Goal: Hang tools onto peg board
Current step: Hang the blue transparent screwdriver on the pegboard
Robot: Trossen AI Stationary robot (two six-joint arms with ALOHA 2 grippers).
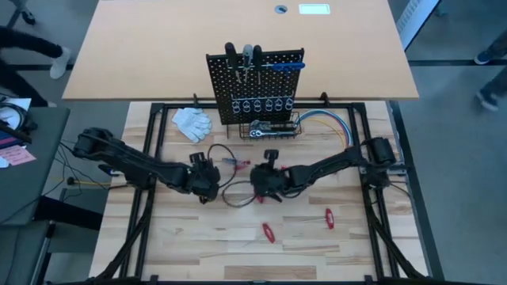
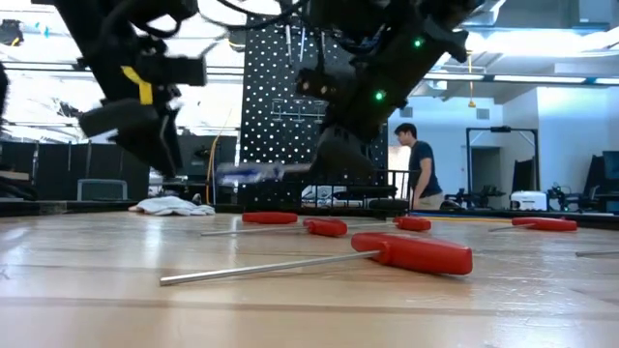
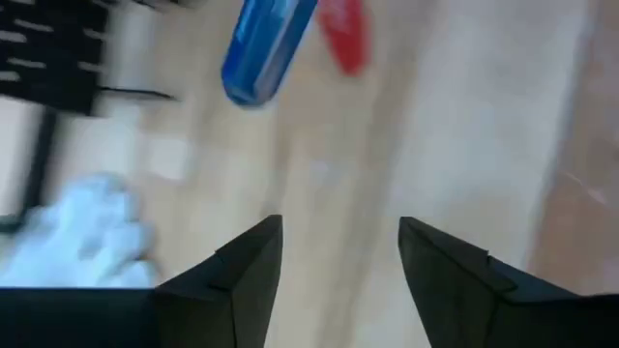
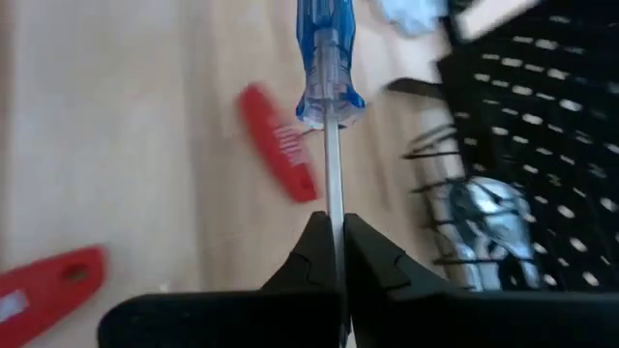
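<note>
**Thin grip on a screwdriver shaft, with the peg board ahead**

Taking the peg board point(image 1: 255, 83) as landmark: farthest from it, nearest the front edge of the tabletop point(image 1: 190, 245), lie two red T-handle hex keys, untouched and well apart from the board.

Closer to the board, the right pincer point(image 4: 338, 253) is clamped on the bare metal shaft of a blue-handled screwdriver point(image 4: 327, 58), the handle pointing away from the fingers and lifted off the wood. That is the weak point: a smooth round shaft held in a narrow pinch can twist or slide, and the heavy handle at the far end would lever it downward, so the tool may droop or drop before it reaches a ring.

Beside it, the left pincer point(image 3: 338, 266) stands open and empty, the blue handle just beyond its fingers; a move by either arm could knock the tool.

At the board's foot sits the wire basket point(image 1: 277, 131) with a chrome ratchet wrench point(image 1: 257, 131) in it; a drooping tip could catch its wire. The row of silver rings point(image 1: 261, 105) above needs a straight entry. Tools already hang on the board.
</note>
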